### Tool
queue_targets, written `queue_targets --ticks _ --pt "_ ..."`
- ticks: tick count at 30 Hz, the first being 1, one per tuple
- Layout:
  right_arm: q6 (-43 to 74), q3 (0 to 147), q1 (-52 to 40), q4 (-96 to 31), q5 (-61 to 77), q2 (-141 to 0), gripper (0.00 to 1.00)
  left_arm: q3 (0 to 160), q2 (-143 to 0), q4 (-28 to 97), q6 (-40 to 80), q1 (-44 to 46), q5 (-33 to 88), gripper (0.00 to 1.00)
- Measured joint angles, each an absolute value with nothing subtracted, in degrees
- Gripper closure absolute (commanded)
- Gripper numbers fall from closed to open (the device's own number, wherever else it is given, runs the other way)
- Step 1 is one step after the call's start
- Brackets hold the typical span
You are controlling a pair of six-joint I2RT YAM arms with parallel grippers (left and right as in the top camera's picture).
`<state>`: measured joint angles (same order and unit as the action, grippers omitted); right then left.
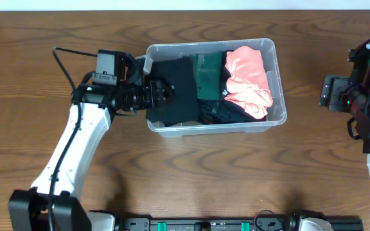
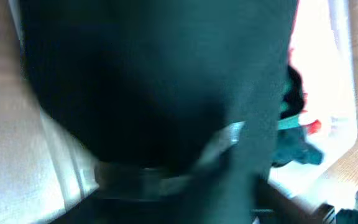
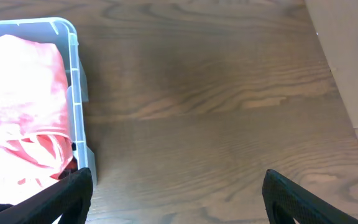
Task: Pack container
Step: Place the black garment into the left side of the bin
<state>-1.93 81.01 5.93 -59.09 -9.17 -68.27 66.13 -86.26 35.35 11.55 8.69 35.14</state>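
Observation:
The clear plastic container stands at the table's middle. It holds a black garment at its left end, a dark green garment in the middle and a pink garment at the right. My left gripper reaches over the container's left wall onto the black garment. In the left wrist view the black garment covers the middle of the frame and hides the fingers. My right gripper is open and empty over bare table, right of the container; the pink garment shows there too.
Wooden table all round the container. The right arm stays at the right edge. The left arm runs from the front left up to the container. A pale board lies at the right wrist view's far right.

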Motion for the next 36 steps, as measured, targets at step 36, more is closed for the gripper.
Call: queue_targets --ticks 36 --pt "-1.9 81.0 5.9 -59.1 -9.0 -68.3 0.14 83.9 -110.6 35.4 10.5 21.6 22.3 0.02"
